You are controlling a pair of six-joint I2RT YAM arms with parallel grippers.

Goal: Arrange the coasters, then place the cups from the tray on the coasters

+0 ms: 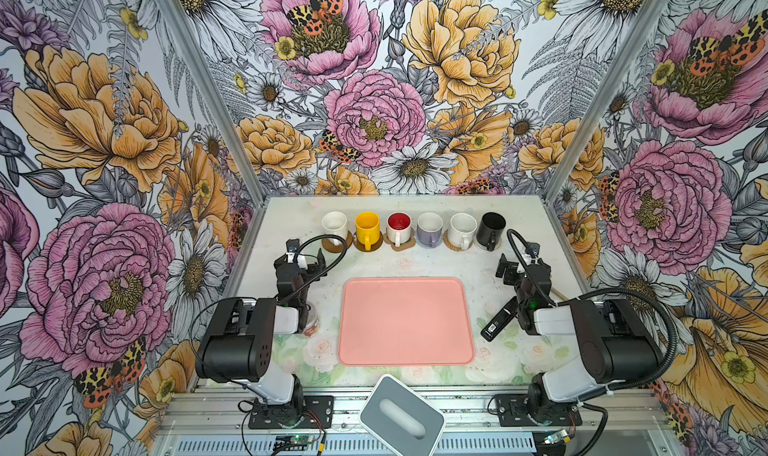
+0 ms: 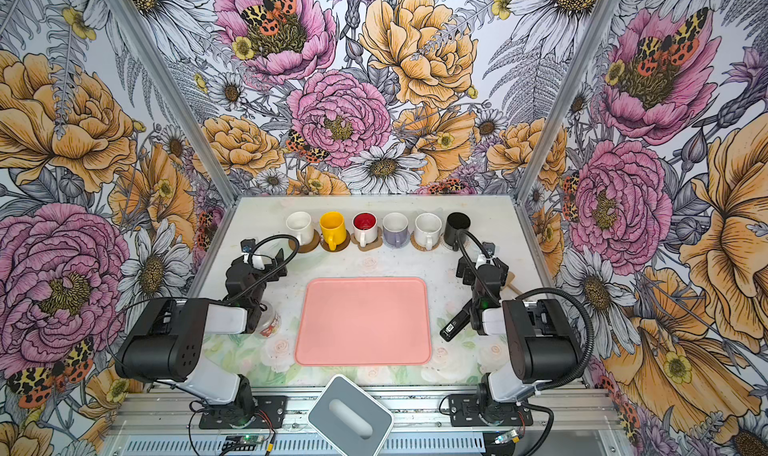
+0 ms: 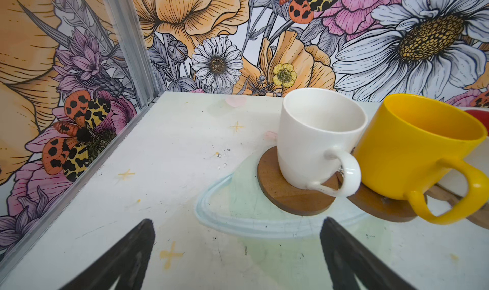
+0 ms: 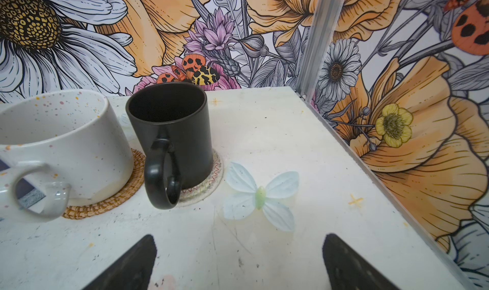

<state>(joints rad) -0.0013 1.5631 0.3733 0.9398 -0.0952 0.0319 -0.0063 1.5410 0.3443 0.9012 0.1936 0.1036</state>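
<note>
**Tray** point(image 1: 405, 321): salmon-pink, rounded rectangle, low rim. It sits at lower centre of frame in both top views, on the table point(image 1: 415, 266), with nothing on it.

**Mugs**: six, upright, in one row above the tray in frame, handles toward the tray. Each stands on a coaster. Left to right:
- cream-white mug point(image 1: 335, 225) on the left brown disc point(image 3: 291, 200)
- yellow mug point(image 1: 367, 227) on the right brown disc point(image 3: 378, 205), the two discs edge to edge
- white mug with red inside point(image 1: 399, 227) on the tan paw-print coaster point(image 1: 409, 245)
- lavender mug point(image 1: 430, 229) on what appears to be the grey-blue woven coaster point(image 4: 30, 198), mostly hidden
- speckled white mug point(image 1: 462, 229) on the rattan coaster point(image 4: 105, 204)
- black mug point(image 1: 490, 229) on the pale round coaster with zigzag stitching point(image 4: 209, 188)

**Left gripper** point(image 3: 238, 222): near the left end of the row, in front of the cream-white mug. Its fingers are spread wide, holding nothing and clear of the mug.

**Right gripper** point(image 4: 238, 238): near the right end of the row, in front of the black mug. Its fingers are spread wide, holding nothing.

**Sundries**:
- small clear jar point(image 1: 311, 325), left of the tray, partly under the left arm
- black oblong device point(image 1: 498, 318), right of the tray
- grey-white box with oval slot point(image 1: 401, 416), bottom centre, tilted
</note>
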